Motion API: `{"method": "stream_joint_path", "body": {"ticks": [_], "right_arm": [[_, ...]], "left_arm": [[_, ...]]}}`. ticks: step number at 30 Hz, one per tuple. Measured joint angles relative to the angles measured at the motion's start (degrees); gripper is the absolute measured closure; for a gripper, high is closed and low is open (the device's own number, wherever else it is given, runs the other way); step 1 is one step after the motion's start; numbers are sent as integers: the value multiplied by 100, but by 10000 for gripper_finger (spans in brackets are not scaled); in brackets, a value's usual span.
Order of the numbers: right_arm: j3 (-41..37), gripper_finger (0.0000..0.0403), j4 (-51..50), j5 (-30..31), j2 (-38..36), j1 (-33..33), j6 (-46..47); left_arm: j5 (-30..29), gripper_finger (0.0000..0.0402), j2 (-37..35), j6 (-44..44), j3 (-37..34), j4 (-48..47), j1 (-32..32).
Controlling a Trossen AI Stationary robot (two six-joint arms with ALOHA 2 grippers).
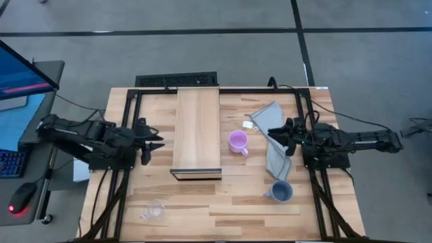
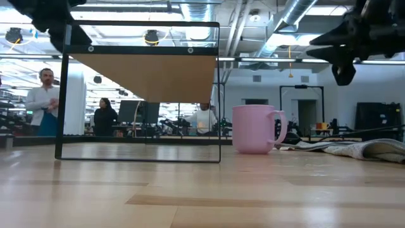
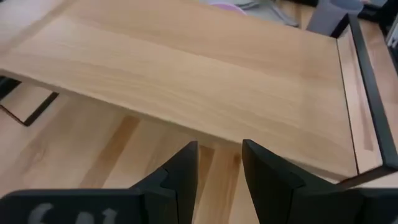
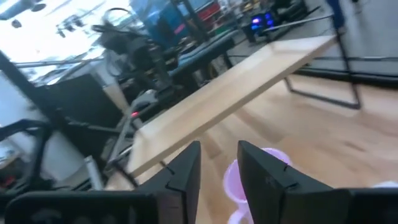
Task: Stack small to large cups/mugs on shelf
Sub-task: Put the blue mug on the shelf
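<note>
Nothing stacked yet: shelf bare. Lilac mug at its 3 o'clock, grey-blue mug 4 o'clock, clear cup 7 o'clock. Left gripper and right gripper: fingers slightly apart, empty.

Open workshop behind, lights on.
Grey floor, monitor at left, two people standing, ceiling ducts.

text: none legible | labels: none | brands: none | numbers: none | signs: none
</note>
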Motion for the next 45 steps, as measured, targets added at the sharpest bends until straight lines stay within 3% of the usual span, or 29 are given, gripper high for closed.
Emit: {"method": "stream_joint_path", "body": {"ticks": [4,9,12,16,22,29,32,37,45], "right_arm": [[33,285,266,0,170,416,-2],[620,298,201,219,648,878,-362],[1186,305,-332,336,1033,1069,-755],[2042,310,-1873,364,1602,1237,-724],[2881,311,-3747,159,2482,1561,-82],[3313,310,-5127,-320,3143,1875,1216],[3338,310,-5345,-439,3319,2032,1796],[3338,302,-5434,-1170,3595,2219,2587],[3338,223,-5367,-1213,3872,2302,2785]], "left_arm": [[-364,286,-388,-384,-357,-22,-230],[-407,286,-615,-668,-656,173,-334],[-391,286,-610,-668,-673,148,-334],[-383,286,-614,-688,-673,148,-331],[-356,286,-612,-707,-673,145,-331],[-358,286,-612,-707,-673,137,-330],[-360,286,-612,-707,-673,130,-329],[-362,286,-612,-707,-673,95,-327],[-395,286,-612,-707,-673,-53,-327]]}}
